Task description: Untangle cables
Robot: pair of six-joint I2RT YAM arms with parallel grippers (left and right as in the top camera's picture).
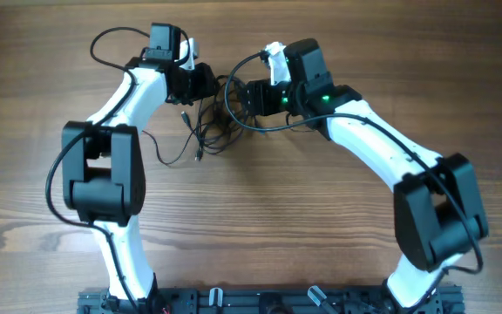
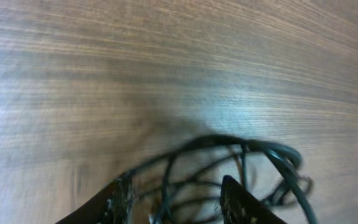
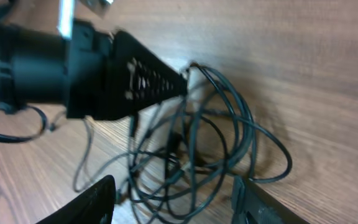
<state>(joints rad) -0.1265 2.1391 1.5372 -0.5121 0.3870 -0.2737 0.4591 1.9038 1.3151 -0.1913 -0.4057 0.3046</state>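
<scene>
Glossy black cables (image 3: pixel 191 152) lie on a matt wood-grain table (image 2: pixel 166 62).

Robotics lab workbench: a white-and-black left arm (image 1: pixel 103 166) and right arm (image 1: pixel 390 144) are reaching out from a black mounting rail (image 1: pixel 260 301) over a wood-grain table (image 1: pixel 321 227), a green status light (image 1: pixel 325 98) is glowing, and thin black cables (image 1: pixel 209 126) are lying between them.
</scene>
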